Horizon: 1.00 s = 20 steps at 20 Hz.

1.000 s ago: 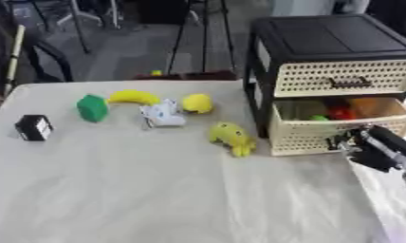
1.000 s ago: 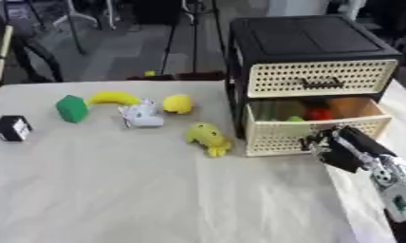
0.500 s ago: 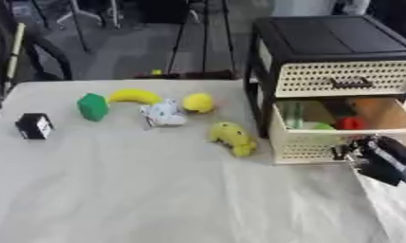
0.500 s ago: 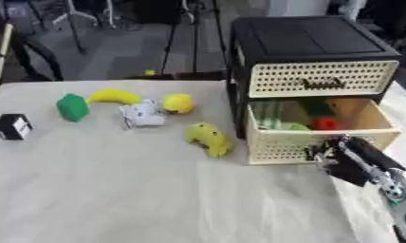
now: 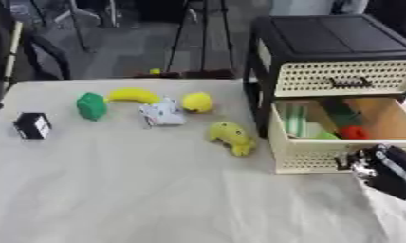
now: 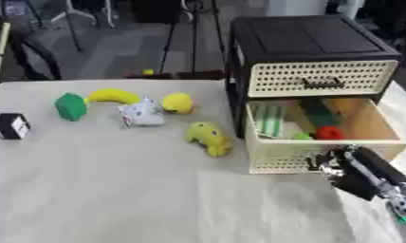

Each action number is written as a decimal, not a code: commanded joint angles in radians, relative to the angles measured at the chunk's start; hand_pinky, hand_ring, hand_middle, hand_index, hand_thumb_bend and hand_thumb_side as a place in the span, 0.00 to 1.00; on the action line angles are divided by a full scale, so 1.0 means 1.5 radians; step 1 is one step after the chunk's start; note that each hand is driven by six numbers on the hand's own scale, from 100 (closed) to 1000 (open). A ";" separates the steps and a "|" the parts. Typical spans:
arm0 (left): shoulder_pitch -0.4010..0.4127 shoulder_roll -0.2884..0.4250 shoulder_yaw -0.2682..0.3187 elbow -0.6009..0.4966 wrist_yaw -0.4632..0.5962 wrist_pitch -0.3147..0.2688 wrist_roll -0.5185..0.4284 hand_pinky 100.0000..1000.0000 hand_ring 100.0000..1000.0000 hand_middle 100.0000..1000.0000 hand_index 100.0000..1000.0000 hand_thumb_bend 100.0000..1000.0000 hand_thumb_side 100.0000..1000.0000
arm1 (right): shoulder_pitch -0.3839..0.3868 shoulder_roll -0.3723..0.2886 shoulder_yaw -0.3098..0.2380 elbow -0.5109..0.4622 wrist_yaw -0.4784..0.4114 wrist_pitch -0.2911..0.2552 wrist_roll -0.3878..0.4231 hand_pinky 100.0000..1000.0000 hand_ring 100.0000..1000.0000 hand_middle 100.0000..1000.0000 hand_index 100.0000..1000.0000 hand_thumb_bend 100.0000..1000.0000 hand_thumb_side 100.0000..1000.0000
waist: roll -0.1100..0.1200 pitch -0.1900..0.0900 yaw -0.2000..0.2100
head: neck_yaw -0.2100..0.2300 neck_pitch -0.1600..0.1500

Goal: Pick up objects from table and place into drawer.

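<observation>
On the cloth-covered table (image 5: 156,190) lie a black cube (image 5: 32,126), a green block (image 5: 91,105), a banana (image 5: 133,95), a white-grey toy (image 5: 162,114), a round yellow fruit (image 5: 197,102) and a yellow toy (image 5: 232,136). The black cabinet (image 6: 306,38) stands at the right. Its lower drawer (image 6: 281,154) is pulled out, with green things (image 6: 272,118) and a red thing (image 6: 328,133) inside. My right hand (image 6: 337,165) is at the drawer's front, fingers curled at the handle. The left hand is just in sight at the left edge.
The cabinet's upper drawer (image 6: 322,78) is closed. Behind the table's far edge are chair legs and a tripod (image 5: 189,33) on a grey floor. A small yellow thing (image 5: 156,71) sits at that edge. The cloth's front half lies bare.
The lower drawer has slid further out toward the table's front, with my right hand moving back along with it. The objects on the cloth have stayed put.
</observation>
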 commanded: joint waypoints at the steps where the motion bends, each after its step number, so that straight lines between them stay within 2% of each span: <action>1: -0.003 0.022 0.008 -0.006 -0.003 0.001 0.000 0.42 0.41 0.50 0.72 0.56 0.81 | 0.002 -0.008 -0.010 -0.033 -0.012 0.005 -0.007 0.00 0.00 0.00 0.54 0.00 0.94 | -0.001 -0.004 -0.003 | 0.002 -0.002; 6: -0.002 0.023 0.009 -0.006 -0.004 0.001 0.001 0.42 0.41 0.50 0.72 0.56 0.81 | 0.009 -0.002 -0.023 -0.049 -0.015 0.013 -0.094 0.00 0.00 0.00 0.56 0.00 0.85 | 0.001 -0.003 -0.005 | 0.003 -0.003; 10: -0.002 0.029 0.004 0.003 -0.007 0.002 -0.005 0.42 0.41 0.50 0.72 0.56 0.81 | 0.018 -0.003 -0.027 -0.059 -0.022 0.020 -0.149 0.00 0.00 0.00 0.56 0.00 0.84 | 0.001 -0.002 -0.007 | 0.004 -0.003; 16: -0.016 0.060 -0.011 0.053 -0.024 0.002 -0.025 0.42 0.41 0.51 0.73 0.56 0.83 | 0.028 -0.004 -0.034 -0.089 -0.062 0.023 -0.182 0.00 0.00 0.00 0.56 0.00 0.82 | 0.000 0.000 -0.018 | 0.008 -0.003; 20: -0.048 0.098 -0.033 0.131 -0.063 0.006 -0.063 0.42 0.41 0.52 0.74 0.59 0.81 | 0.028 -0.004 -0.033 -0.105 -0.077 0.023 -0.182 0.00 0.00 0.00 0.56 0.00 0.82 | 0.000 0.000 -0.024 | 0.011 -0.003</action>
